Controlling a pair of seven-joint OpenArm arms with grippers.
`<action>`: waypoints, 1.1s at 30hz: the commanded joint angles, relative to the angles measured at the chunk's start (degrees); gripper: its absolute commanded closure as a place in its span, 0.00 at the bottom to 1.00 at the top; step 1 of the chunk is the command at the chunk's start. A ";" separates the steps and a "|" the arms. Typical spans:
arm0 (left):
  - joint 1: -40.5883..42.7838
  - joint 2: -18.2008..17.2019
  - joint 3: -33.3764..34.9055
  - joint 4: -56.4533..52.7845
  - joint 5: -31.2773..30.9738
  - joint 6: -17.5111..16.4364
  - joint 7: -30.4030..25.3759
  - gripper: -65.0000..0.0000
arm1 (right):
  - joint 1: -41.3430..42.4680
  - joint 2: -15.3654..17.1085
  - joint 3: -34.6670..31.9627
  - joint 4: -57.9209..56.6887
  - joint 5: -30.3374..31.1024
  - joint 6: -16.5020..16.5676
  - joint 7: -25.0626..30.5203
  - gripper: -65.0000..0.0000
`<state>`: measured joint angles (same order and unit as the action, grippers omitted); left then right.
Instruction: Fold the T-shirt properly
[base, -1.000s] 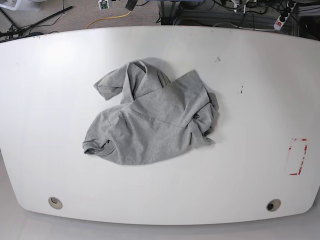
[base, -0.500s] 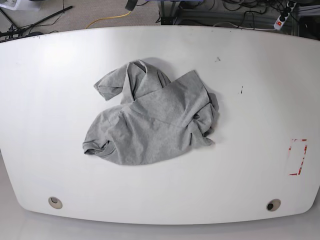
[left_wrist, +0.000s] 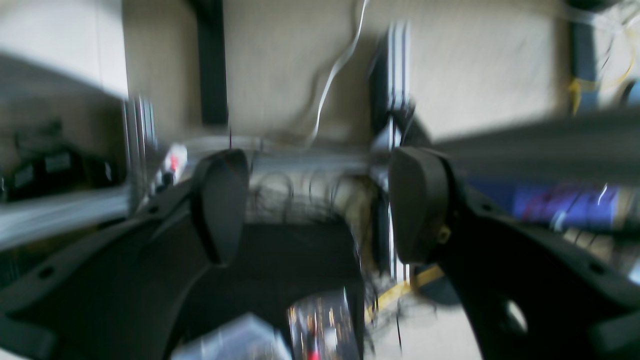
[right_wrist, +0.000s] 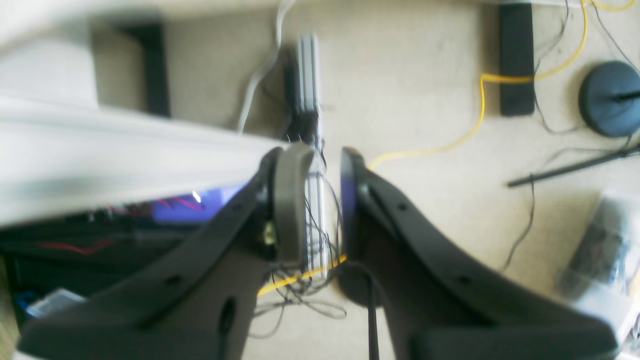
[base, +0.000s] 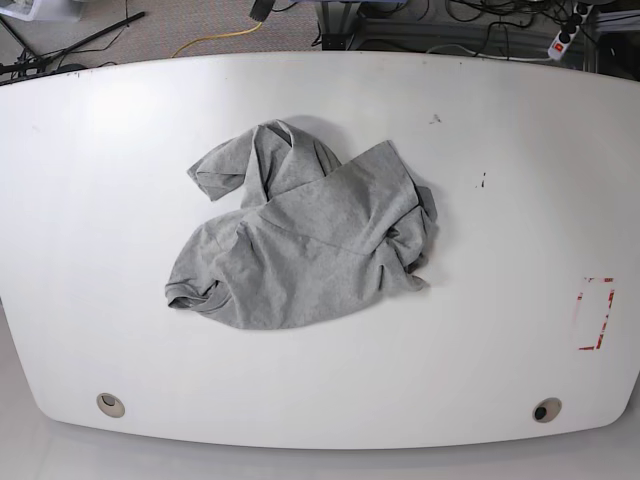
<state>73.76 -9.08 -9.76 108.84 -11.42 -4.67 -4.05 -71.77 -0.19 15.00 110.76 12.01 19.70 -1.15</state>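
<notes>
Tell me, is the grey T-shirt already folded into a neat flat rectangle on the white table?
No, the T-shirt lies in a crumpled, bunched heap on the table, with loose folds and uneven edges.

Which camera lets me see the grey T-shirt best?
The base view. It shows the whole T-shirt lying crumpled on the white table. Both wrist views show none of it, only gripper fingers and floor with cables.

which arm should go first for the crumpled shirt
Probably left: the left gripper stands partly open, ready to grab, while the right gripper is nearly closed. Neither is over the T-shirt yet.
</notes>
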 joint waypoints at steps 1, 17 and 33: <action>1.24 -0.37 -0.04 3.65 -0.93 -0.21 -1.18 0.38 | -1.24 0.23 1.21 2.43 1.75 0.38 1.02 0.81; -4.35 0.07 -1.45 5.67 -0.84 -0.21 -1.09 0.37 | 16.78 1.90 6.31 4.36 4.74 0.38 -3.29 0.80; -10.33 3.59 -1.45 5.76 -1.02 -0.21 -1.18 0.11 | 44.03 6.47 6.40 4.45 5.26 4.78 -29.75 0.47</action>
<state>62.59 -5.19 -10.96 113.58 -12.12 -4.56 -3.99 -29.15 5.85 21.17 114.04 16.80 23.81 -30.48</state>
